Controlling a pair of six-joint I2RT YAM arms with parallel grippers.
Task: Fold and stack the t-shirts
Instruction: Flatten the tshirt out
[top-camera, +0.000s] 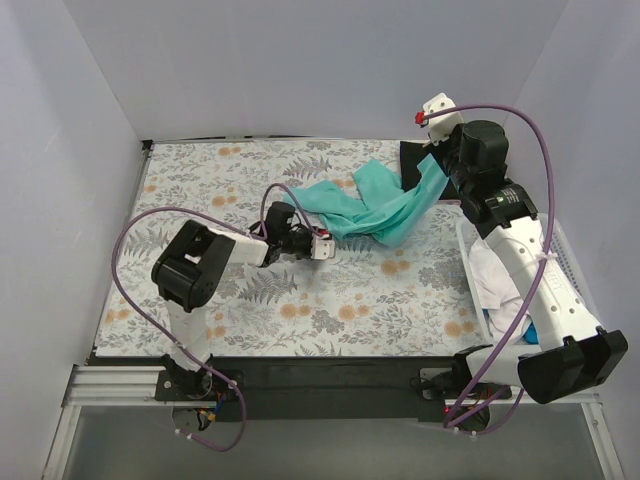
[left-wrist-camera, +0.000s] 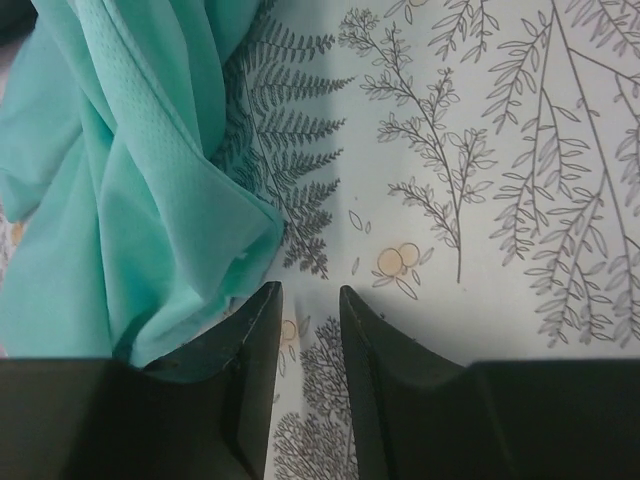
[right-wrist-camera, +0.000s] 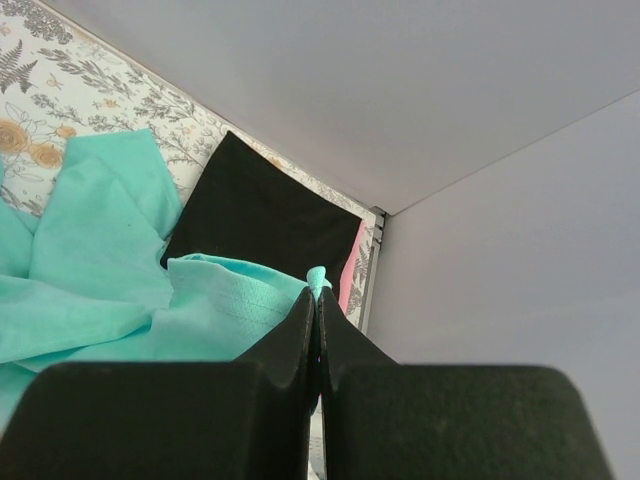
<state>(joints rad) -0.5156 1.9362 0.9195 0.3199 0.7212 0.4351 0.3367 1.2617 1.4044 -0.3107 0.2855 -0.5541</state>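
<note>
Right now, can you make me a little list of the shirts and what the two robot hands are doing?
Teal t-shirt: crumpled on the floral cloth, one end lifted
Right gripper: shut, pinching the teal t-shirt's edge
Left gripper: jaws a little apart, nothing between them, beside the teal cloth
Black t-shirt: flat at the far right corner, pink t-shirt under it
Basket: at the right, white cloth inside
</note>
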